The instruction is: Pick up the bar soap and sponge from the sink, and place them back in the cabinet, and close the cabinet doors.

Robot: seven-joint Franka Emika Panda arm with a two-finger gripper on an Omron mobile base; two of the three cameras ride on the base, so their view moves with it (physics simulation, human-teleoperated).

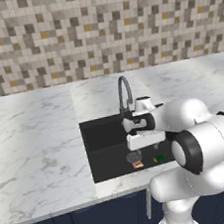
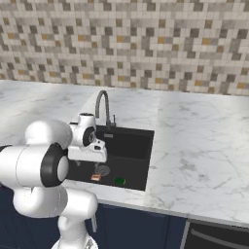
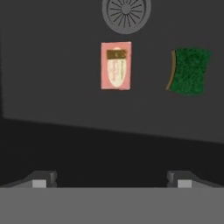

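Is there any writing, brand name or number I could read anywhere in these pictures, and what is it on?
Bar soap, on the sink floor: a dark band and faint marks on its pale oval patch, too blurred to read.
Sponge, faucet, counter, tiles: no text.

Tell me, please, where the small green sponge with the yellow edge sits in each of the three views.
Left base view: small green sponge with the yellow edge, near the sink's front wall, right of the round metal drain.
Right base view: sponge, lower right of the drain.
Hand view: sponge, upper right, drain top centre.
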